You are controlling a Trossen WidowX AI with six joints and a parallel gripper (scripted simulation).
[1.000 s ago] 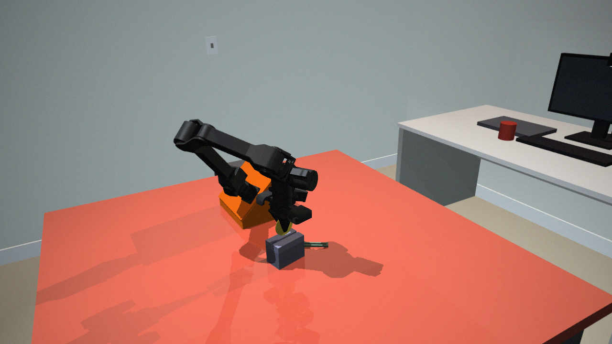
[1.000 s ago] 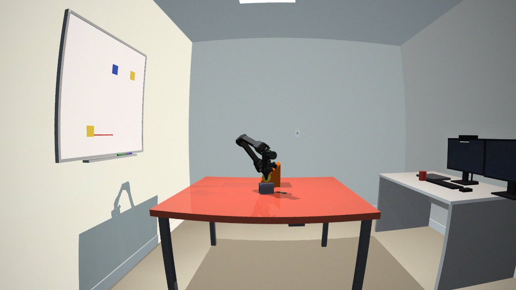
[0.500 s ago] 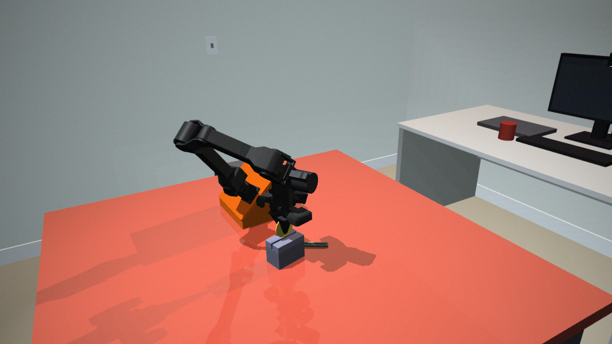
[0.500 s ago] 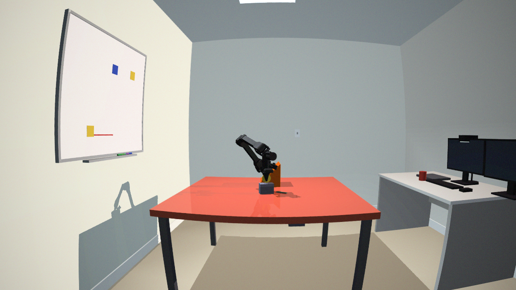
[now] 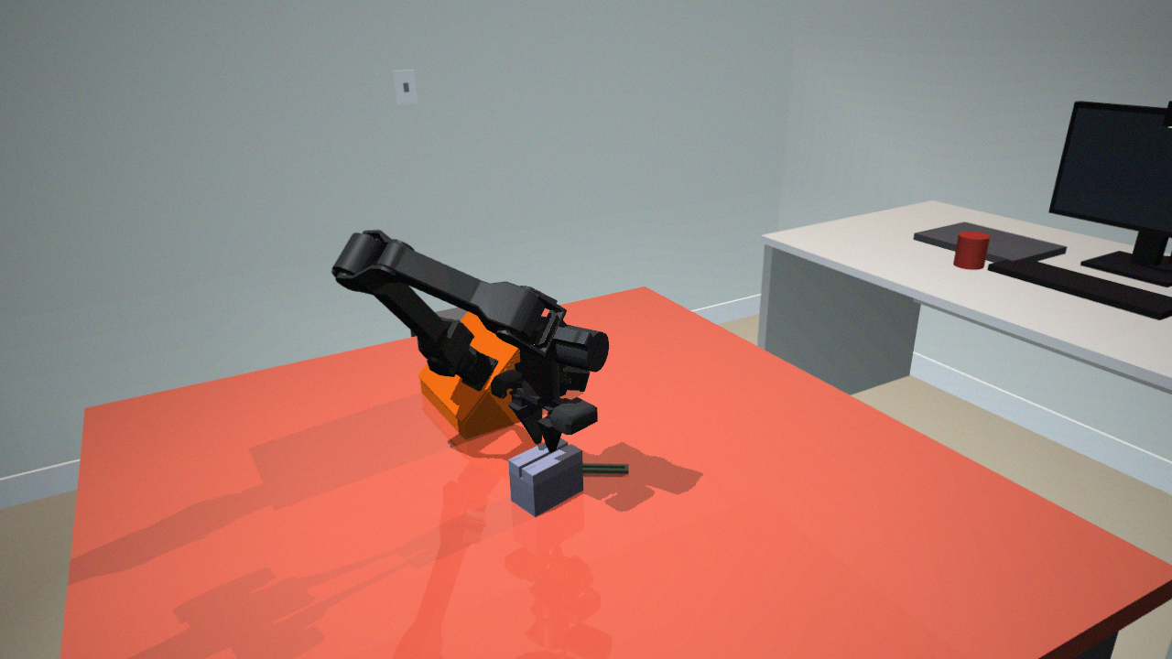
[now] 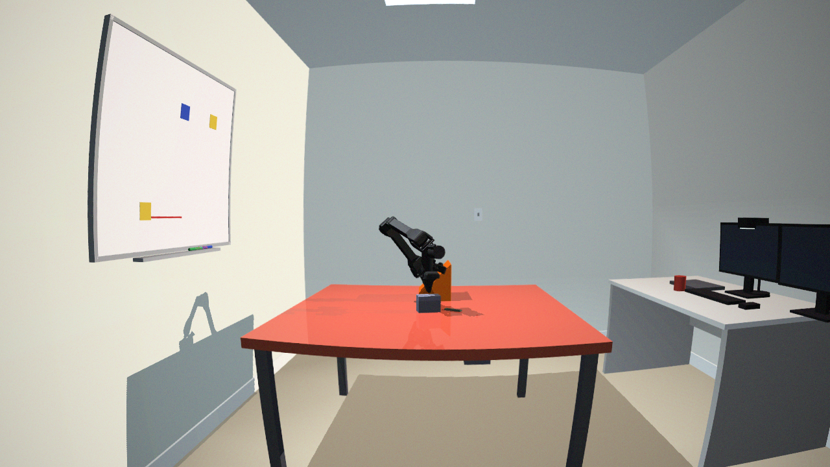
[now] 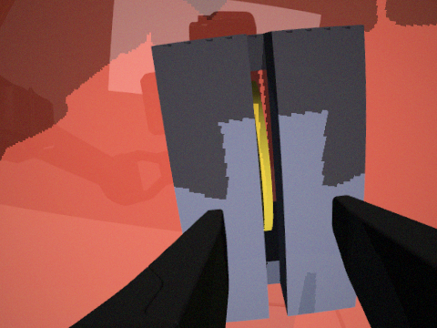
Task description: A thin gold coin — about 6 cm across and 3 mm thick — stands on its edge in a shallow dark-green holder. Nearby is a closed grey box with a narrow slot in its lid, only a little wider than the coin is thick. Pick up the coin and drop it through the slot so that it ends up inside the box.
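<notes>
The grey box stands closed on the red table, with its narrow slot running along the lid. The gold coin shows on edge through the slot in the wrist view. It appears to lie below the lid's top surface, partly hidden by the left half of the lid. No coin shows above the lid in the top and exterior views. My gripper is open just above the lid, its fingers on either side of the slot with nothing between them. The dark-green holder looks empty beside the box.
The red table carries an orange block behind the box, near the arm's base. A white desk with a red cup stands apart to the right.
</notes>
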